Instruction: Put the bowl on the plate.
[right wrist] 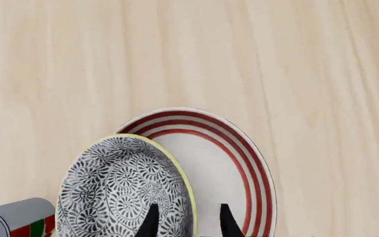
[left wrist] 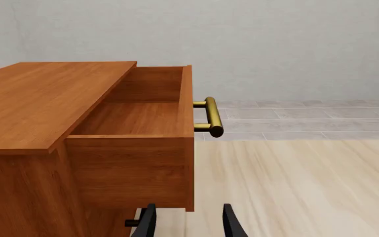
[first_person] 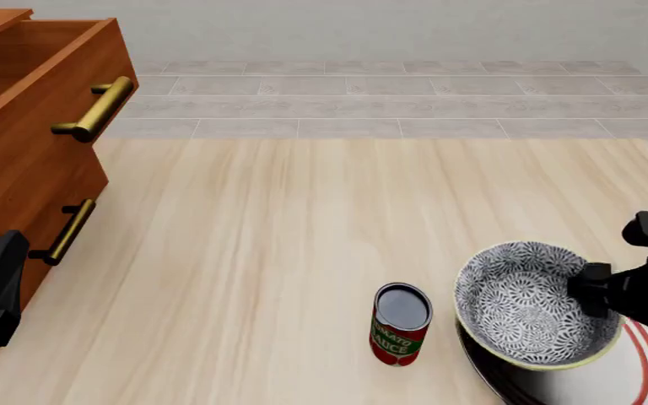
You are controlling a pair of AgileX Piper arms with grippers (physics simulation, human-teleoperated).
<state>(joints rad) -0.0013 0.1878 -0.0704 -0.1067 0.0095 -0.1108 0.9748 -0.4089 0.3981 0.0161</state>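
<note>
In the left wrist view the left gripper [left wrist: 188, 223] stood spread and empty before the cabinet [left wrist: 38, 128] with its open drawer [left wrist: 136, 123], neither task item in sight. In the front view the bowl [first_person: 532, 304], near the tabletop's [first_person: 301, 245] front right corner just beside the can [first_person: 400, 324], was tilted with its right rim between the right gripper's open fingers, over the left part of the plate [first_person: 639, 371]. In the right wrist view the fingers [right wrist: 151, 222] stood open around the bowl's rim, one inside and one outside, above the plate; judged, carriage was all but done, with the bowl released, its settling and the gripper's withdrawal outstanding
</note>
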